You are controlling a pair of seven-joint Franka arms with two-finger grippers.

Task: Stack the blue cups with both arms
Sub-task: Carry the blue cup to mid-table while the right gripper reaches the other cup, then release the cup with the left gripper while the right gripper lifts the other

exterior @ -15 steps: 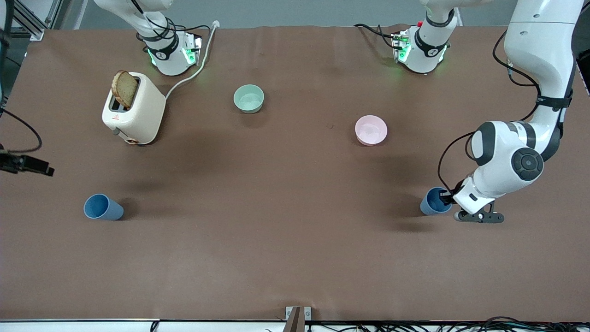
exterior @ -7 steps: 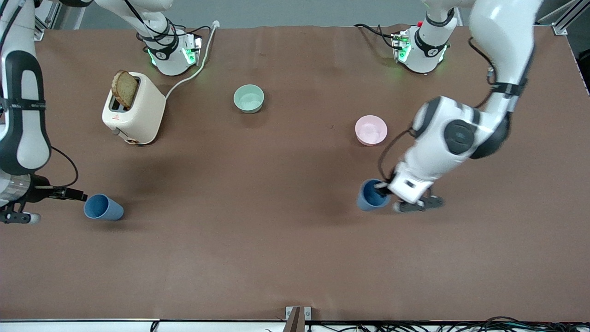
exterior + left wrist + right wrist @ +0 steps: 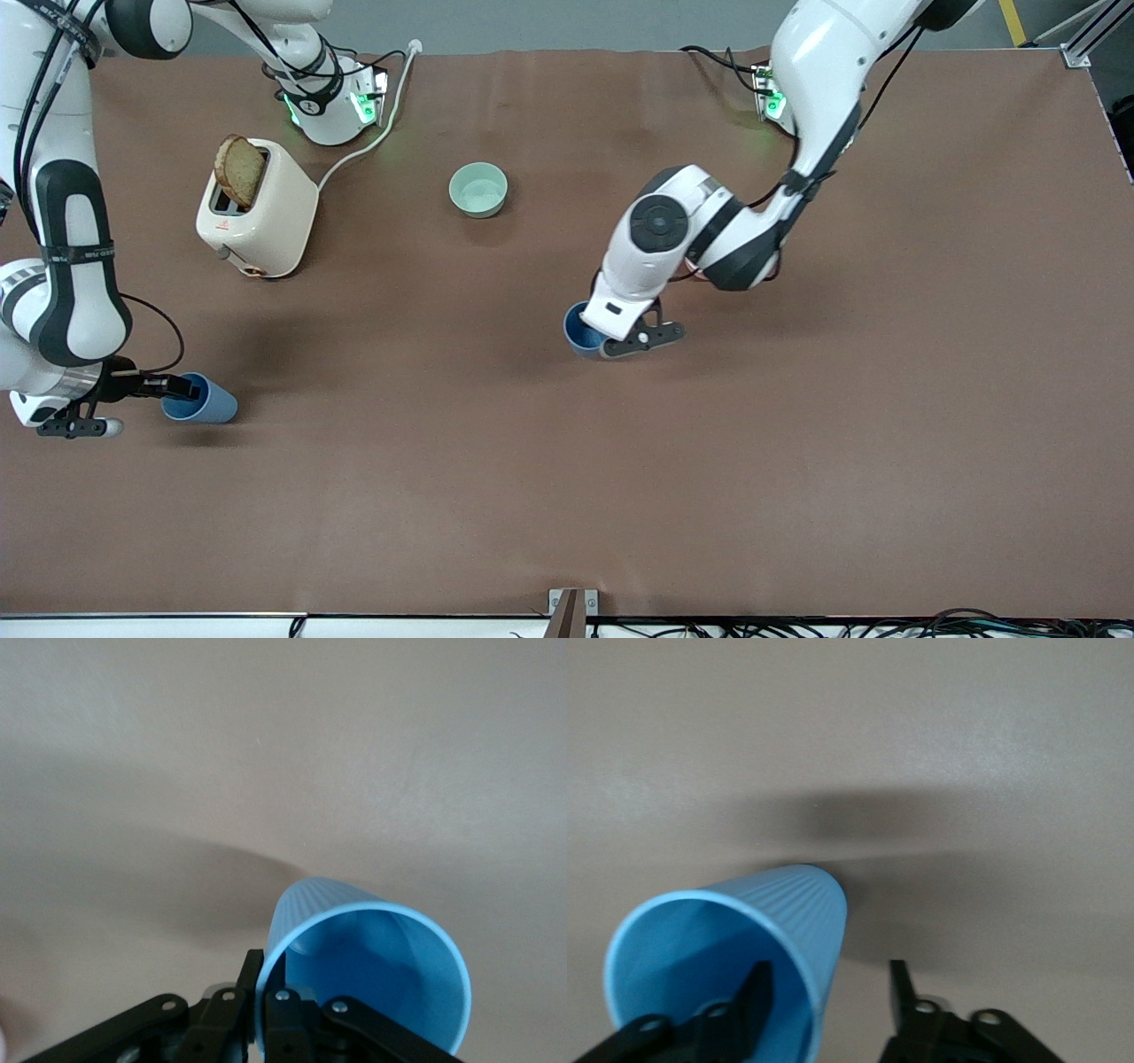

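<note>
My left gripper [image 3: 595,335] is shut on the rim of one blue cup [image 3: 576,333] and holds it just above the middle of the table. In the left wrist view its fingers [image 3: 252,967] pinch the cup's wall [image 3: 372,966], one inside and one outside. The other blue cup [image 3: 209,406] stands on the table toward the right arm's end. My right gripper [image 3: 174,386] is open at its rim. In the right wrist view one finger [image 3: 755,985] is inside that cup [image 3: 744,912], the other is outside, well apart from the wall.
A cream toaster [image 3: 266,217] with a slice of bread in it stands near the right arm's base, its cable running to the table's edge. A pale green bowl [image 3: 478,189] sits beside it toward the middle. The pink bowl is mostly hidden by the left arm.
My left gripper carried its cup from the left arm's end to over the table's middle. My right arm swung in and its open gripper reached the other cup's rim.
</note>
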